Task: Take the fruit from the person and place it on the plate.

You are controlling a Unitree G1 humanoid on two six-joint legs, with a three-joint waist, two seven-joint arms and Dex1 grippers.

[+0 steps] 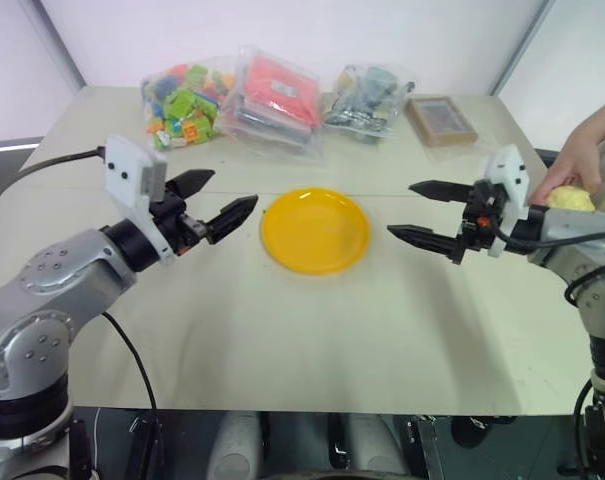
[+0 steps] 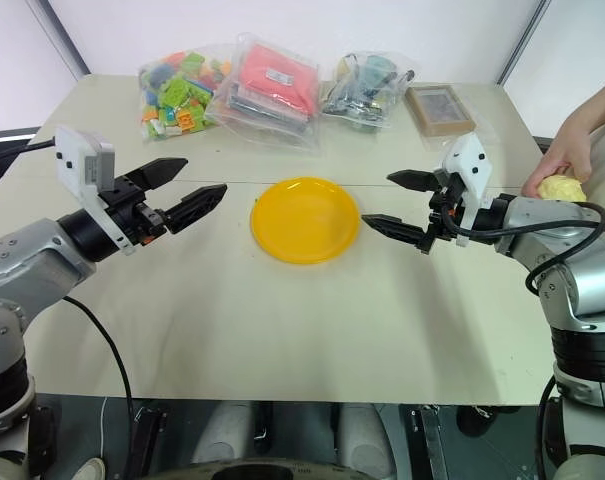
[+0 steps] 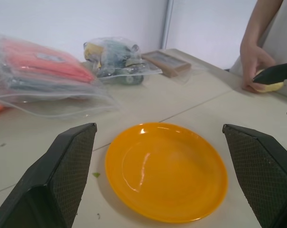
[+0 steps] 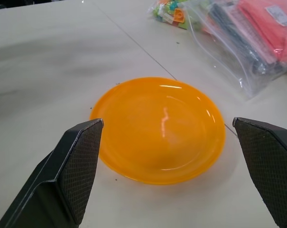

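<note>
The yellow plate (image 1: 315,230) lies empty in the middle of the table. My left gripper (image 1: 232,190) hovers open just left of it, fingers pointing toward the plate. On the other side my right gripper (image 1: 401,209) is open too, pointing at the plate. Both wrist views look at the plate (image 4: 160,128) between spread fingers. At the table's far right edge the person's hand (image 1: 572,160) rests on the pale yellow fruit (image 1: 570,199), behind my right wrist. The fruit (image 3: 269,86) and hand also appear in the left wrist view.
Along the back of the table lie a bag of coloured blocks (image 1: 187,100), a red-pink bag (image 1: 272,100), a bag of dark items (image 1: 367,98) and a small brown framed box (image 1: 440,118). The table's front half is bare.
</note>
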